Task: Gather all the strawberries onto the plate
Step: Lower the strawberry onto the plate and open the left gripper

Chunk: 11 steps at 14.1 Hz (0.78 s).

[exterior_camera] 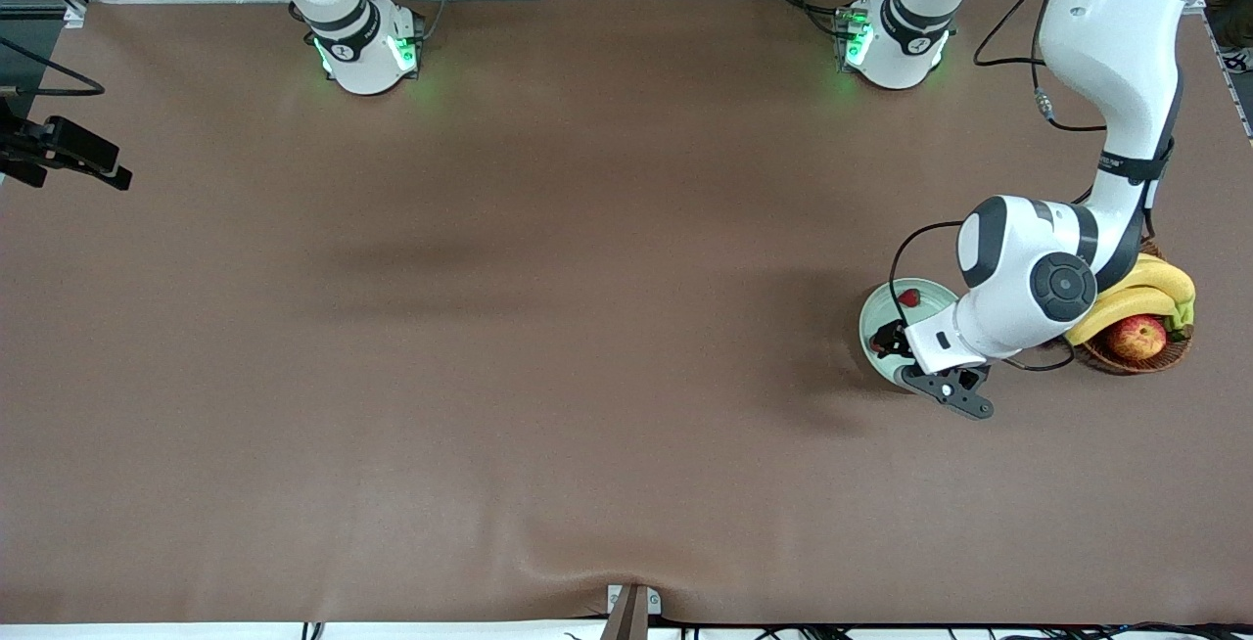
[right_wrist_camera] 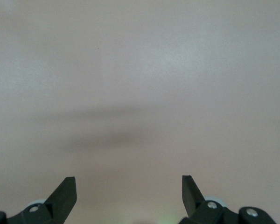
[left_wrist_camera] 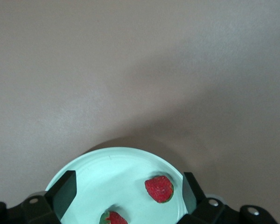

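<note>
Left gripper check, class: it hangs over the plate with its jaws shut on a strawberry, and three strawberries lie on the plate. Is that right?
Not quite. The left gripper does hang over the plate, and three strawberries lie on it, but its jaws are open and hold nothing. The left wrist view shows the fingers spread wide apart with two of the berries resting on the plate between them.

Plate [left_wrist_camera: 107,163] cut by frame edge; basket [exterior_camera: 1136,358] mostly hidden under left arm

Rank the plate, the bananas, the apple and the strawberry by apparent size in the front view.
1. plate, partly hidden by the arm
2. bananas, also partly hidden, so close to the plate
3. apple
4. strawberry
</note>
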Tool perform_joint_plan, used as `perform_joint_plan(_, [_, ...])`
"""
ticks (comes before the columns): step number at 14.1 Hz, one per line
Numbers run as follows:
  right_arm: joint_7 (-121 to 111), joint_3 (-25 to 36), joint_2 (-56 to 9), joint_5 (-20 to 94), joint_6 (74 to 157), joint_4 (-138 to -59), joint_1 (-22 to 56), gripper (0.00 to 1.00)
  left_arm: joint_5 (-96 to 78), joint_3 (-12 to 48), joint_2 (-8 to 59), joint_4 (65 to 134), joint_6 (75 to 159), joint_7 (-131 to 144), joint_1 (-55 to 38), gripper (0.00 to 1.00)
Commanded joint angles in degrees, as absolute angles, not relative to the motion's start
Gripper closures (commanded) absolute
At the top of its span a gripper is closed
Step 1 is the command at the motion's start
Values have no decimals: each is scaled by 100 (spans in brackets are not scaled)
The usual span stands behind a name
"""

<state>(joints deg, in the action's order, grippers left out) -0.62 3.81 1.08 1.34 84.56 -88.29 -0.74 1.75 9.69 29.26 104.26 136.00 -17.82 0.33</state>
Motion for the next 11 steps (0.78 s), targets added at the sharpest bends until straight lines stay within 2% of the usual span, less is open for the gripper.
perform_joint_plan(1, [44, 343, 97, 158, 8394, -8754, -114, 0, 167, 993, 2821, 10354, 13553, -1731, 61, 0])
perform_joint_plan(8, [35, 343, 97, 158, 8376, -8754, -114, 0, 167, 932, 2953, 10037, 13553, -1802, 36, 0])
perform_joint_plan(11, [35, 343, 97, 158, 8376, -8754, -106, 0, 167, 545, 2971, 9976, 13562, -1846, -255, 0])
